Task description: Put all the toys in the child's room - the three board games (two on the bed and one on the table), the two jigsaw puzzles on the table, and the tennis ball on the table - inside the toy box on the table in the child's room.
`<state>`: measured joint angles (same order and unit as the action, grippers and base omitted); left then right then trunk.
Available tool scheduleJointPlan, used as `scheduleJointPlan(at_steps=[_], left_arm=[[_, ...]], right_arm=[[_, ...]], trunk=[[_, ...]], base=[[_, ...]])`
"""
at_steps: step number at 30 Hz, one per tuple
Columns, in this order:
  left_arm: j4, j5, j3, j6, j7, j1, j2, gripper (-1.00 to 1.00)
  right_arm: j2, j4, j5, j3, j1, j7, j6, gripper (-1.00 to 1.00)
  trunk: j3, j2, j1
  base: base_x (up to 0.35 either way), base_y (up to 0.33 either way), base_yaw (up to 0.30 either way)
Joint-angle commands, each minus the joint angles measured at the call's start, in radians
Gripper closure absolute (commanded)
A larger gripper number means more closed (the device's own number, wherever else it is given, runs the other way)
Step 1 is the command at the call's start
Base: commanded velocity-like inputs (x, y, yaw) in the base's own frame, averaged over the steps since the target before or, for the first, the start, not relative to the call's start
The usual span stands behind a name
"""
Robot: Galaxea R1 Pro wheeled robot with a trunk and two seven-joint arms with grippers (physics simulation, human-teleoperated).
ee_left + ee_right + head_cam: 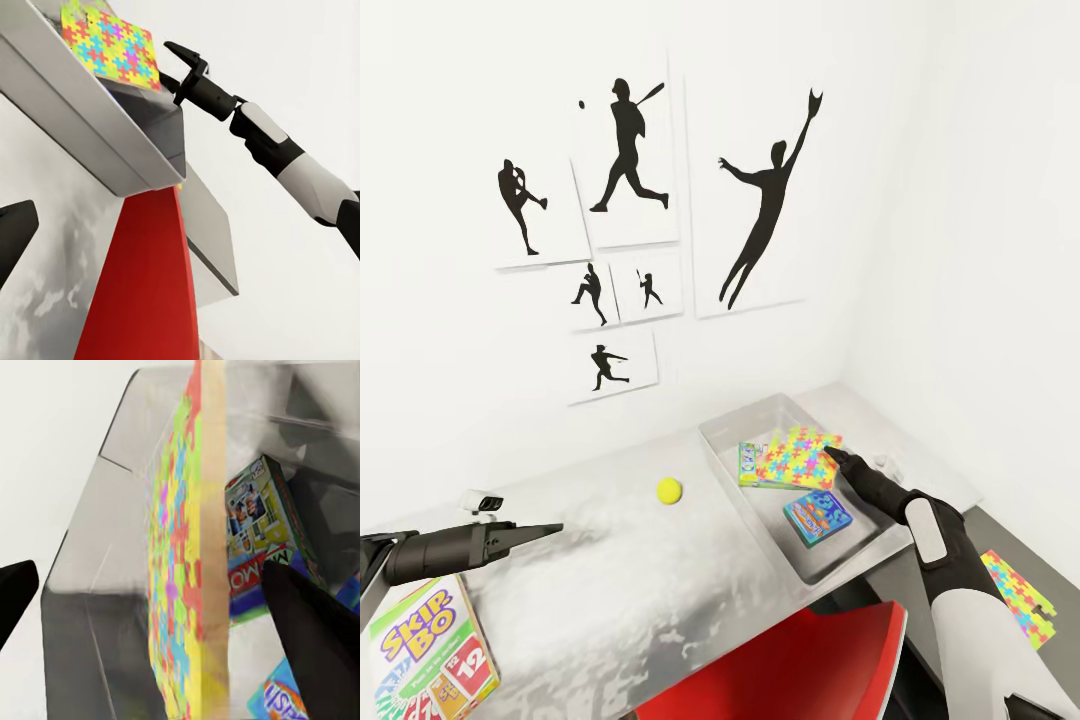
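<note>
The grey toy box (742, 497) stands on the right of the table (610, 600). In it a jigsaw puzzle (796, 458) lies tilted over a green board game (748, 462), with a blue board game (817, 516) nearer me. My right gripper (836, 459) is open at the puzzle's right edge; the right wrist view shows the blurred puzzle (184, 562) between its spread fingers. The tennis ball (669, 490) rests on the table left of the box. My left gripper (550, 530) hovers open over the table's left part. The SKIP-BO game (430, 650) lies below that arm.
A second jigsaw puzzle (1017, 597) lies lower down past the table's right edge. A red chair (800, 670) is tucked against the table's near side. The white wall with baseball silhouettes (630, 200) closes the far side, and another wall the right.
</note>
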<state>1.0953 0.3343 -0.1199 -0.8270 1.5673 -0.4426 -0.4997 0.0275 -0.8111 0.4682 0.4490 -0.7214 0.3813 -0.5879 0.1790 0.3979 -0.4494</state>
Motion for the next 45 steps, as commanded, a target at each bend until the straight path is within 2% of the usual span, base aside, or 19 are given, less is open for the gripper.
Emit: scheduleJointPlan(at_steps=[1, 15, 22, 24, 28, 38, 45], left_arm=[[0.0, 0.0, 0.0, -0.011, 0.003, -0.001, 0.0, -1.0], [0.0, 0.001, 0.0, -0.011, 0.003, -0.001, 0.0, -1.0], [0.0, 0.002, 0.0, -0.011, 0.003, -0.001, 0.0, -1.0], [0.0, 0.001, 0.0, -0.011, 0.003, -0.001, 0.0, -1.0], [0.0, 0.001, 0.0, -0.011, 0.003, -0.001, 0.0, -1.0], [0.0, 0.001, -0.001, -0.011, 0.003, -0.001, 0.0, -1.0], [0.0, 0.002, -0.001, -0.011, 0.003, -0.001, 0.0, -1.0]], right_arm=[[0.0, 0.0, 0.003, 0.003, -0.001, 0.002, -0.008, -1.0], [0.002, 0.0, 0.004, 0.004, -0.001, 0.004, -0.011, -1.0], [0.008, -0.02, 0.006, 0.007, 0.011, 0.03, -0.025, -1.0], [0.01, -0.037, 0.007, 0.007, 0.014, 0.063, -0.047, -1.0], [0.008, -0.085, 0.006, 0.007, 0.029, 0.182, -0.098, -1.0], [0.017, -0.159, 0.005, 0.003, 0.097, 0.43, -0.138, -1.0], [0.02, -0.241, 0.003, 0.002, 0.146, 0.574, -0.152, -1.0]], trunk=[[0.002, 0.002, -0.001], [0.002, 0.002, -0.001], [0.002, 0.002, -0.001], [0.002, 0.002, -0.001], [0.002, 0.002, -0.001], [-0.01, 0.002, -0.001], [-0.021, 0.002, -0.001]], base=[[0.0, 0.0, 0.0], [0.0, 0.0, 0.0], [0.0, 0.0, 0.0], [0.0, 0.0, 0.0], [0.0, 0.0, 0.0], [0.0, 0.0, -0.001], [0.0, 0.0, -0.044]])
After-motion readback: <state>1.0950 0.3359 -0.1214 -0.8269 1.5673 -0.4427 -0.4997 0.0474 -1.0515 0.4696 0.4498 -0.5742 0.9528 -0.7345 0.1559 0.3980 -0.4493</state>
